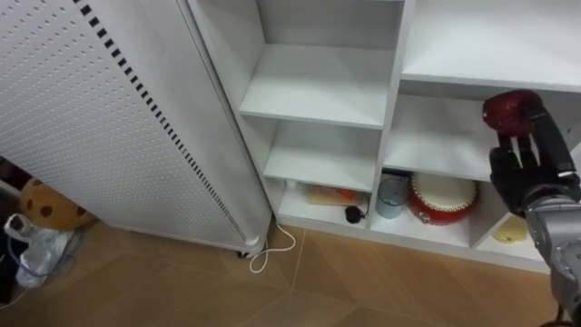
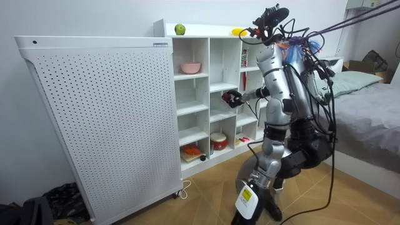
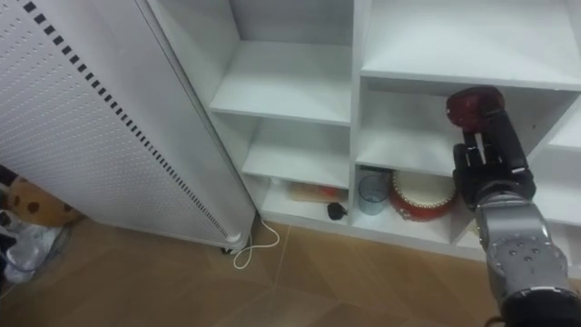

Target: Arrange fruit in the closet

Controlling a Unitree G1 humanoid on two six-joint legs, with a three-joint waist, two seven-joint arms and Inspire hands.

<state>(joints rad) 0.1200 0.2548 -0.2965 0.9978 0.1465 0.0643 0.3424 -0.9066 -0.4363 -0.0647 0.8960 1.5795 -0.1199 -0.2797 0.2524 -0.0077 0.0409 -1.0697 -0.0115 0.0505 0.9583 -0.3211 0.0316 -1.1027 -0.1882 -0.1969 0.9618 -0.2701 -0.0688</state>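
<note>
Far left of the fingers, a tall perforated white panel [image 1: 100,118] stands just beside the closet [image 1: 393,91]. A spotted brown soft toy [image 1: 45,204] sits on the floor at the panel's foot, and a white cord [image 1: 272,247] loops out from its corner. Below and left of the fingers, the bottom shelf holds a pale blue cup [image 1: 392,196] with a round red drum [image 1: 442,198] just beside it. A yellow object [image 1: 511,231] lies almost straight beneath them.

The robot faces the open compartments with its right hand [image 1: 525,177] lifted to mid-shelf height. Its fingers [image 1: 537,136] are curled round a dark red fruit [image 1: 510,111], which sits at their tips in front of the closet and not yet on any shelf. The hold looks deliberate. Gripped from below and behind, the fruit leads the way, level with a bare shelf [image 1: 436,136] just behind and left of the fingers, so it could likely go straight in.

Well above the fingers, a green fruit [image 2: 180,29] rests on the closet's top.

The held fruit is glossy, deep red verging on maroon, roundish and slightly lumpy. What kind it is cannot be told.
</note>
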